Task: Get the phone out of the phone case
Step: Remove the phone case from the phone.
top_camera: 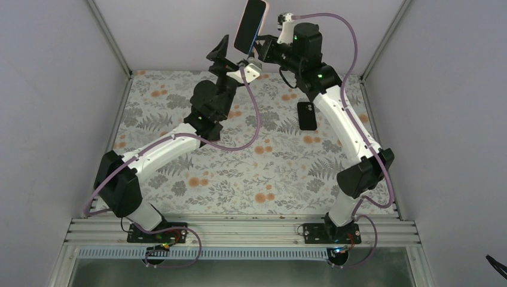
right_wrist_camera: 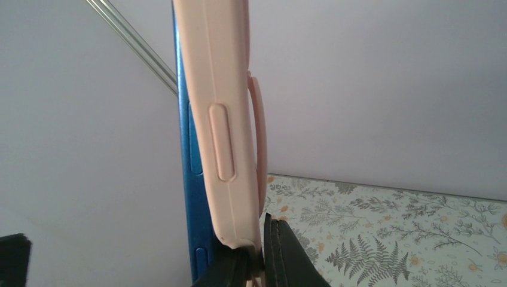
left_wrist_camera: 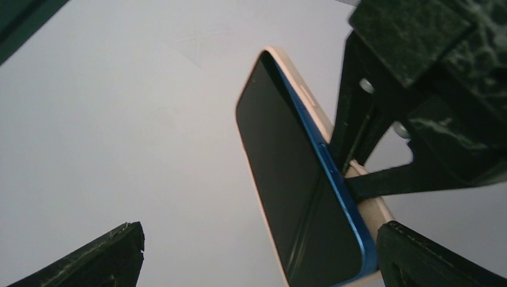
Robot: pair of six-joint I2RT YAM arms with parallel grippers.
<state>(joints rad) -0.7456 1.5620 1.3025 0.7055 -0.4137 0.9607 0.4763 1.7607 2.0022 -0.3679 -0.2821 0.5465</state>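
My right gripper point(top_camera: 263, 46) is raised high at the back and is shut on the pink phone case point(top_camera: 263, 13). The blue phone point(top_camera: 250, 25) sits in it, dark screen facing left. In the right wrist view the fingers point(right_wrist_camera: 287, 257) pinch the case's lower back edge point(right_wrist_camera: 224, 119), and the phone's blue side point(right_wrist_camera: 190, 179) stands partly out of the case. My left gripper point(top_camera: 232, 60) is open just below the phone. In the left wrist view the phone's lower corner point(left_wrist_camera: 335, 251) lies between my left fingertips, close beside the right finger point(left_wrist_camera: 430, 257). The left finger point(left_wrist_camera: 113, 257) is far from it.
A second, black phone point(top_camera: 307, 115) lies flat on the floral table cover point(top_camera: 251, 173), right of centre under the right arm. Grey walls enclose the table on the left, back and right.
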